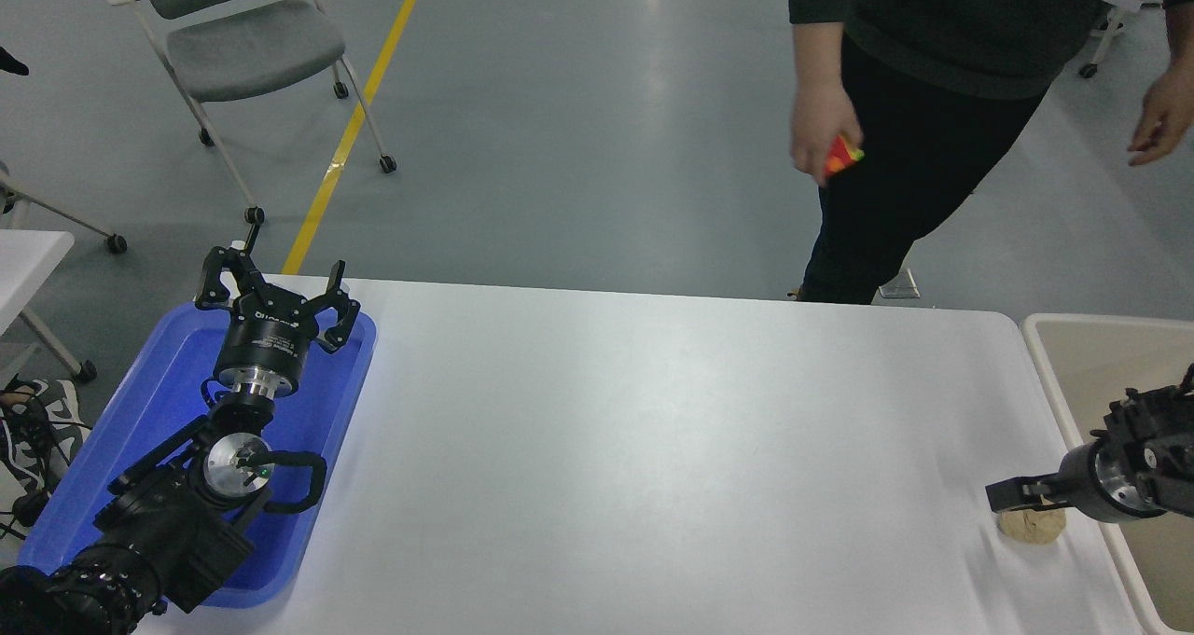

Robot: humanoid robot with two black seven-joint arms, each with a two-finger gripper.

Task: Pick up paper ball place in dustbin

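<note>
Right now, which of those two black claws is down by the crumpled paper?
The right gripper, low over the paper ball beside the dustbin. The left gripper sits far away over the blue tray.

Both arms are black; the left arm (140, 523) is built of chunky black segments with a ribbed cuff at the lower end; a round silver joint cap with a small green dot sits mid-arm, black cable looped beside it; the wrist is a black cylinder with a silver ring at its base and small white print; the left gripper (275, 290) has black linkage-style jaws, pivots showing; the right arm (1152, 448) has a blocky black housing with a round silver face; the right gripper (1017, 497) is a flat, plain black piece.
</note>
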